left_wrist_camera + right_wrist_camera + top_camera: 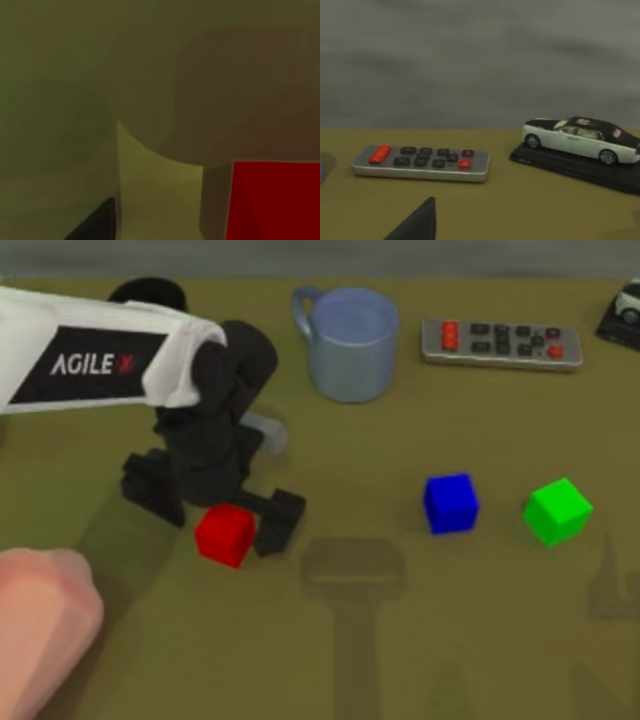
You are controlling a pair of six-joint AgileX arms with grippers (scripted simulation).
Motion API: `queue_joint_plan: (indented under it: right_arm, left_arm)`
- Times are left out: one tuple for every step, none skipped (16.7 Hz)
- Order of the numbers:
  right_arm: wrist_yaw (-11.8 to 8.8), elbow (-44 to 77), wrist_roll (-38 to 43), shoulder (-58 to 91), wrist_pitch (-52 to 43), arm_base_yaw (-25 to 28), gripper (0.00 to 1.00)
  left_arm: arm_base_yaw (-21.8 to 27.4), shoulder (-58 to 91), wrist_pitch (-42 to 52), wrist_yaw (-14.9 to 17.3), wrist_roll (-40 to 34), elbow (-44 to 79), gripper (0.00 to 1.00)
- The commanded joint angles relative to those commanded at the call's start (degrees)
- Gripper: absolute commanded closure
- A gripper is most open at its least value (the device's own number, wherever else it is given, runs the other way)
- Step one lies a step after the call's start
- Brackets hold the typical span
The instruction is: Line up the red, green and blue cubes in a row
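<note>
Our left gripper [228, 522] is down at the red cube [224, 534], left of centre, fingers apart either side; we cannot be sure they touch it. The blue cube [450, 503] and green cube [557, 510] sit side by side, well to the right.

Open table [330, 660] between red cube [224, 533] and blue cube [450, 502].
</note>
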State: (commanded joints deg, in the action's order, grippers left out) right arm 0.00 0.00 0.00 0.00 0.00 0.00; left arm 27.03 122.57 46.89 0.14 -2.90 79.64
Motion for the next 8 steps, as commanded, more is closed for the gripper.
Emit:
queue_joint_plan:
  right_arm:
    - [0.0,0.0,0.0,0.0,0.0,0.0,0.0]
    - [0.0,0.0,0.0,0.0,0.0,0.0,0.0]
    - [0.0,0.0,0.0,0.0,0.0,0.0,0.0]
    - [0.0,0.0,0.0,0.0,0.0,0.0,0.0]
    - [0.0,0.0,0.0,0.0,0.0,0.0,0.0]
    - [0.0,0.0,0.0,0.0,0.0,0.0,0.0]
    - [0.0,0.0,0.0,0.0,0.0,0.0,0.0]
    - [0.0,0.0,0.0,0.0,0.0,0.0,0.0]
  left_arm:
    - [0.0,0.3,-0.5,0.0,0.0,-0.4,0.0]
    - [0.0,0.3,-0.6,0.0,0.0,-0.4,0.0]
    - [0.0,0.3,-0.6,0.0,0.0,-0.4,0.0]
    - [0.0,0.3,-0.6,0.0,0.0,-0.4,0.0]
    - [0.0,0.3,-0.6,0.0,0.0,-0.4,0.08]
    - [0.0,0.3,-0.6,0.0,0.0,-0.4,0.15]
    - [0.0,0.3,-0.6,0.0,0.0,-0.4,0.23]
    - [0.0,0.3,-0.6,0.0,0.0,-0.4,0.3]
